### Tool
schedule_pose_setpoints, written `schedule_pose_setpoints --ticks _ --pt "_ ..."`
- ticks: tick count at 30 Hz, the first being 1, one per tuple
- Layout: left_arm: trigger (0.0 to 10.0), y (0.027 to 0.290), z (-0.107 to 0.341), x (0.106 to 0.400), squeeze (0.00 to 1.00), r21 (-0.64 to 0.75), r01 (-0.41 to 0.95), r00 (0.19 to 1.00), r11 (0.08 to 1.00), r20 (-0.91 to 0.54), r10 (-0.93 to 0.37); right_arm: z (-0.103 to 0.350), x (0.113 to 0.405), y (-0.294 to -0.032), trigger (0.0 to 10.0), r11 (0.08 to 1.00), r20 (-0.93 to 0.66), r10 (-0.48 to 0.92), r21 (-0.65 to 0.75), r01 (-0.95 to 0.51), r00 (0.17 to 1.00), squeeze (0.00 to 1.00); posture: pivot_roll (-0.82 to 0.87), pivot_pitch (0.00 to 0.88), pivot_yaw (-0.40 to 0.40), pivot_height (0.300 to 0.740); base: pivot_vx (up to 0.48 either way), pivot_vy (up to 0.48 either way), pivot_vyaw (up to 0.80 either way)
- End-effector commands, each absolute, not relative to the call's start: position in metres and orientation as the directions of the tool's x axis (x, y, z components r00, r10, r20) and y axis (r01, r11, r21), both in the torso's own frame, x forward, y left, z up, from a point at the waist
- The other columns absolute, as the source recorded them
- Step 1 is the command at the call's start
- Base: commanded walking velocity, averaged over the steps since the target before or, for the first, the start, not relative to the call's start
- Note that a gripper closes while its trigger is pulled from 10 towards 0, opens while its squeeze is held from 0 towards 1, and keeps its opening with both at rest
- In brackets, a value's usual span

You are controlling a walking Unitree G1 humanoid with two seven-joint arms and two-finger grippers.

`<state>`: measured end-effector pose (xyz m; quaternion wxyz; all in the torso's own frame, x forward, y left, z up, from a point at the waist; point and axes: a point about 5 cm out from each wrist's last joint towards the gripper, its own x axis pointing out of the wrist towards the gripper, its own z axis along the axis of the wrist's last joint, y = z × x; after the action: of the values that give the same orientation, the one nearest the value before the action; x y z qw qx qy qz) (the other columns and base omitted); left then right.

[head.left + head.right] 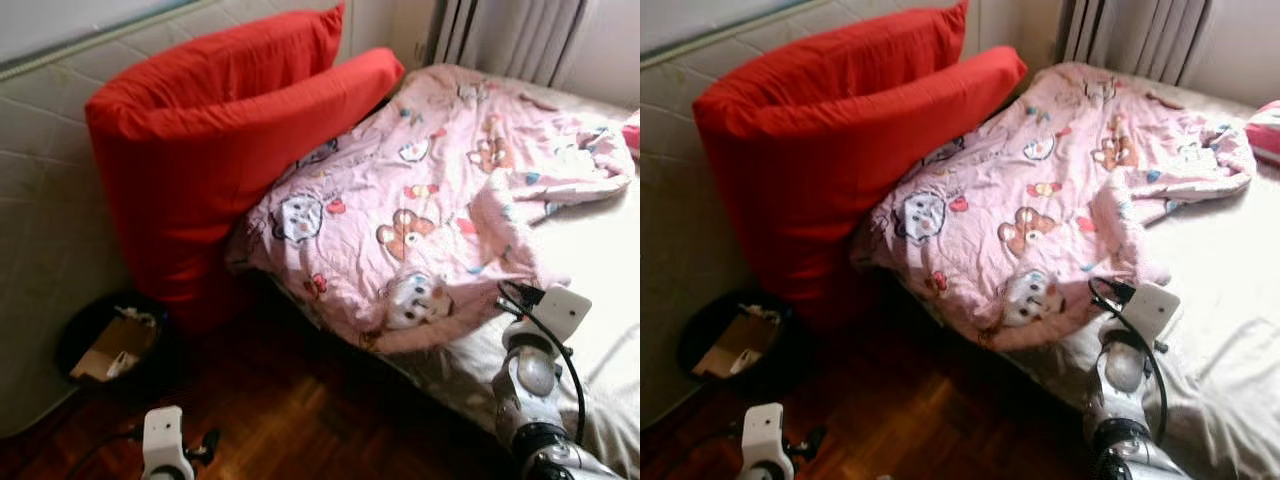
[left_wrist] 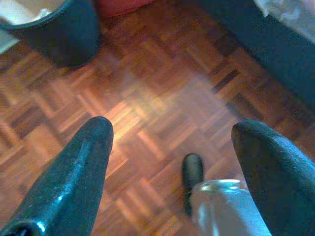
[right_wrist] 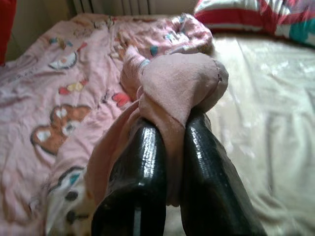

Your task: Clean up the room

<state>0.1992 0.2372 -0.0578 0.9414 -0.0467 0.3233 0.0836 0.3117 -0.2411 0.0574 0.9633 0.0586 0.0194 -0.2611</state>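
A pink cartoon-print blanket [image 1: 420, 190] lies crumpled across the bed [image 1: 600, 270], its edge hanging over the near side. In the right wrist view my right gripper [image 3: 172, 130] is shut on a bunched fold of that blanket [image 3: 182, 83], with pink cloth pinched between the black fingers [image 3: 142, 162]. My right arm [image 1: 535, 370] reaches up to the blanket's near edge. One big folded red cushion stands at the left end of the bed. My left gripper [image 2: 172, 128] hangs open and empty over the parquet floor [image 2: 147, 98].
A black bin [image 1: 110, 340] with cardboard and paper stands on the floor left of the red cushion. A quilted white panel [image 1: 40, 200] runs along the left. A striped pillow [image 3: 256, 14] lies at the bed's far side. Curtains [image 1: 510, 35] hang behind.
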Motion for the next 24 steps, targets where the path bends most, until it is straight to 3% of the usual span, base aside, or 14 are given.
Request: schedule_pose_setpoints --ticks 1,19,24 --pt "10.0 0.236 -0.062 0.194 0.00 -0.035 -0.188 0.760 0.982 -0.638 0.123 0.058 0.309 -0.244 10.0 0.848 -0.051 -0.519 0.092 0.522 0.853 0.00 0.01 0.088 0.055 0.740 -0.285 0.000 0.00" --pt "10.0 0.236 -0.064 0.190 0.00 -0.034 -0.183 0.752 0.983 -0.648 0.118 0.040 0.286 -0.253 10.0 0.773 -0.085 -0.628 0.046 0.633 0.773 0.00 0.00 0.090 0.054 0.740 -0.326 0.000 0.00" --pt "10.0 0.235 -0.064 0.190 0.00 -0.021 -0.162 0.750 0.987 -0.652 0.109 0.038 0.280 -0.261 10.0 0.733 -0.100 -0.674 0.026 0.679 0.732 0.00 0.00 0.093 0.056 0.740 0.000 0.000 0.00"
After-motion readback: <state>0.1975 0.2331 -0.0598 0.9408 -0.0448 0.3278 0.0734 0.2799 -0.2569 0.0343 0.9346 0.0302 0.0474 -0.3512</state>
